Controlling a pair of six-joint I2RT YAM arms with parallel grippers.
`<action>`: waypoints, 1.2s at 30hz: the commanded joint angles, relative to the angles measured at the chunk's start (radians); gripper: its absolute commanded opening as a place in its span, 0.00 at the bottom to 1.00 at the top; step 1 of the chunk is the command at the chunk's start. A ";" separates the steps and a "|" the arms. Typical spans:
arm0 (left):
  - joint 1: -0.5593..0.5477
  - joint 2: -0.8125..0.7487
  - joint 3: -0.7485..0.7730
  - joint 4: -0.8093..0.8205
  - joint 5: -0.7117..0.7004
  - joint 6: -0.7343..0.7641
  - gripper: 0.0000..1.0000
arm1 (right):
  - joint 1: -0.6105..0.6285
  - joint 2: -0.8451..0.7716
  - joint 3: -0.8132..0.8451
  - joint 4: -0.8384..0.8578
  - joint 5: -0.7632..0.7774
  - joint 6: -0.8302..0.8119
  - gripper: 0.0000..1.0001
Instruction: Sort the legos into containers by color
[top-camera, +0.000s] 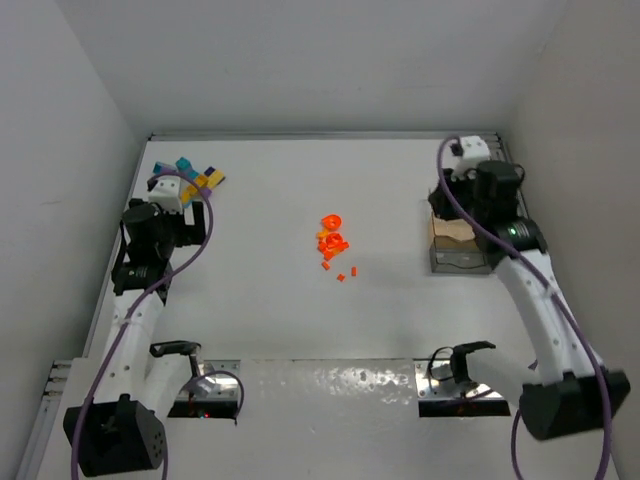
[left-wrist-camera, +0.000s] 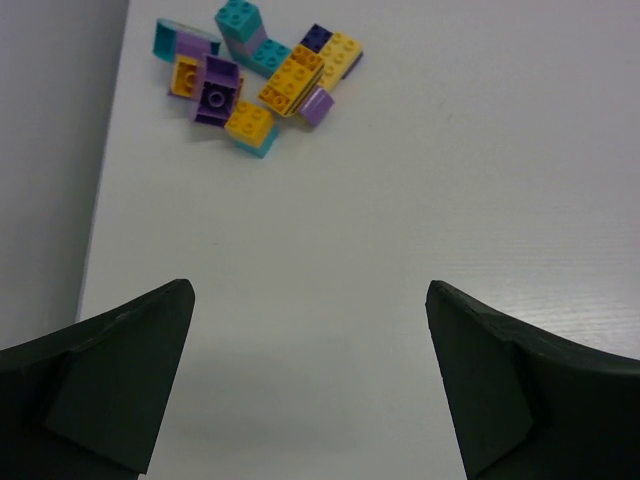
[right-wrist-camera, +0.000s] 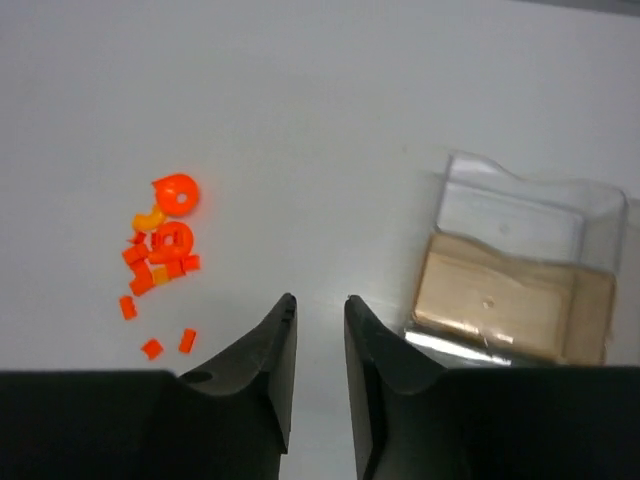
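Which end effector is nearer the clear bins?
Right. The right end effector hovers just beside the clear bins; the left end effector is across the table by the mixed bricks.

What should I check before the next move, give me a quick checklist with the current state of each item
1. Left gripper open and empty: ok, jaws stand wide with only bare table between them.
2. Right gripper empty: ok as far as seen, jaws nearly closed with nothing visible in the narrow gap.
3. Mixed legos in reach of the left arm: ok, the yellow, purple and teal cluster lies just ahead of the left gripper.
4. Orange legos located: ok, scattered mid-table, apart from the containers.
5. Containers ready to receive: cannot tell, the clear bins sit by the right arm, and no legos show in the part visible.
6. Any colour sorted yet: not ok, all visible bricks lie on the table.
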 joint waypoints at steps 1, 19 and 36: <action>0.000 -0.013 0.047 -0.054 0.148 -0.003 1.00 | 0.134 0.206 0.116 -0.088 0.034 -0.086 0.27; -0.004 0.051 0.038 -0.105 0.146 -0.080 1.00 | 0.527 0.586 -0.057 0.176 0.201 0.410 0.49; -0.004 0.095 -0.002 -0.027 0.145 -0.054 1.00 | 0.544 0.763 -0.043 0.185 0.238 0.502 0.41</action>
